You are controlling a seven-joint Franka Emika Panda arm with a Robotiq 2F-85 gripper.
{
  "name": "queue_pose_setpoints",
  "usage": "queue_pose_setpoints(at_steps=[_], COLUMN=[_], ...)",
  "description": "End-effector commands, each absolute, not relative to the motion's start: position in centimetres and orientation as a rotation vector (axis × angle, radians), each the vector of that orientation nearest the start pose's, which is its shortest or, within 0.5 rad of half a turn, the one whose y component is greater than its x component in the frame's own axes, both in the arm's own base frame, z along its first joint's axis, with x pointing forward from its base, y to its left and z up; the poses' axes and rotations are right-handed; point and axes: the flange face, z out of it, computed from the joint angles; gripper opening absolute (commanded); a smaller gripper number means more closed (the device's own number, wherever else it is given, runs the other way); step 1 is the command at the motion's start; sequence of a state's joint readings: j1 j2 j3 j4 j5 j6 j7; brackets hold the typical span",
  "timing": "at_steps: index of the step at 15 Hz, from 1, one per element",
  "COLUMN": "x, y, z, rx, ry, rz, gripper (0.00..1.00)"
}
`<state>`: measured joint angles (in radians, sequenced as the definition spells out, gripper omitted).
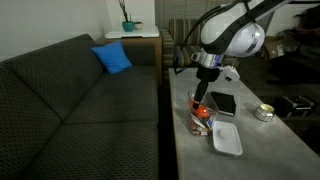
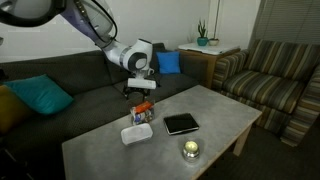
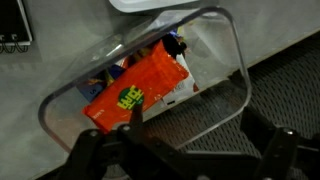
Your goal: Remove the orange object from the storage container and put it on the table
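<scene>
Desk (image 2: 225, 115): grey, beside sofa (image 2: 95, 98).
Storage container (image 3: 238, 75): clear, held orange object (image 3: 135, 88).
End effector (image 3: 185, 150): released, above it.

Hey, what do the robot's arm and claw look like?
The arm is rounded and glossy white with black joint sections, and a dark cable loops alongside it. The claw is black, with two chunky fingers.

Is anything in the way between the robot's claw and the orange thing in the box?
Nothing I can see. The open gripper hangs right above the storage container, which shows no lid, and the orange object lies on top inside. The clear walls stand around it, so the gripper should probably come straight down.
</scene>
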<state>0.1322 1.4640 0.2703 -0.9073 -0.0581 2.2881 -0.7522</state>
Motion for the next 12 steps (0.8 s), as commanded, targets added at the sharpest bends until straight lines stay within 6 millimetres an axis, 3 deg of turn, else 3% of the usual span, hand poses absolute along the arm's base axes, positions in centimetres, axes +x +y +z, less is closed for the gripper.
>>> queue_pose_setpoints(at_steps=[1, 12], x=[70.4, 70.2], y=[20.8, 19.1], z=[-3.2, -4.8], rx=[-2.550, -2.676], ry=[-1.378, -1.318], rz=[0.037, 0.075], gripper=[1.00, 1.00])
